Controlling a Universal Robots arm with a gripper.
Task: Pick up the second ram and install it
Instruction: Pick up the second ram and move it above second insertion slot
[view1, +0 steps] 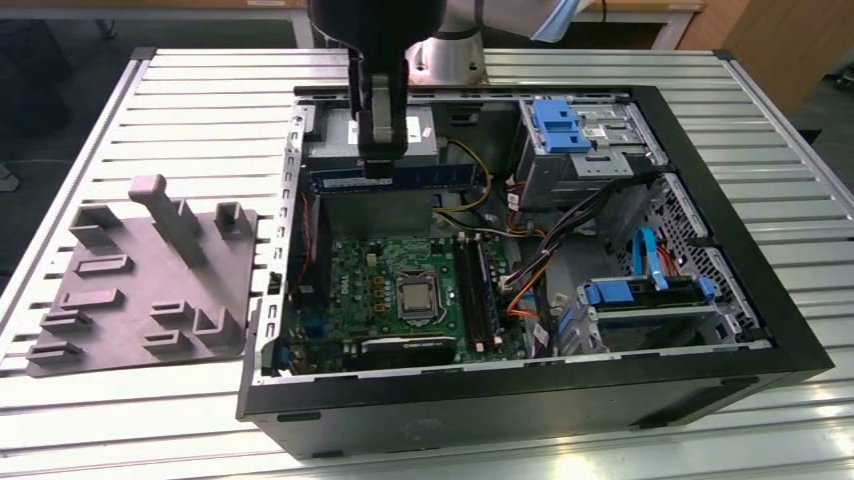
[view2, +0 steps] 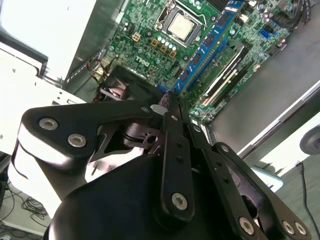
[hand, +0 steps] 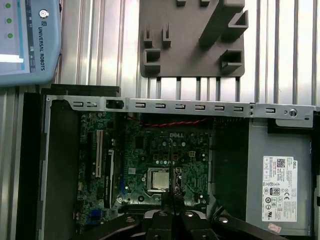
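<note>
Claw (view2: 170, 102) apparently grips second ram (view2: 207, 47) — held end hidden.

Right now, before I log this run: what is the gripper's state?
Gripper: shut, holding the second ram.

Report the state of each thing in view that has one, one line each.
claw: shut on the second ram.
second ram: gripped, held above the open computer case, not yet installed.
computer case: lying on its side, side panel off.
processor: bare, no cooler over it.
</note>
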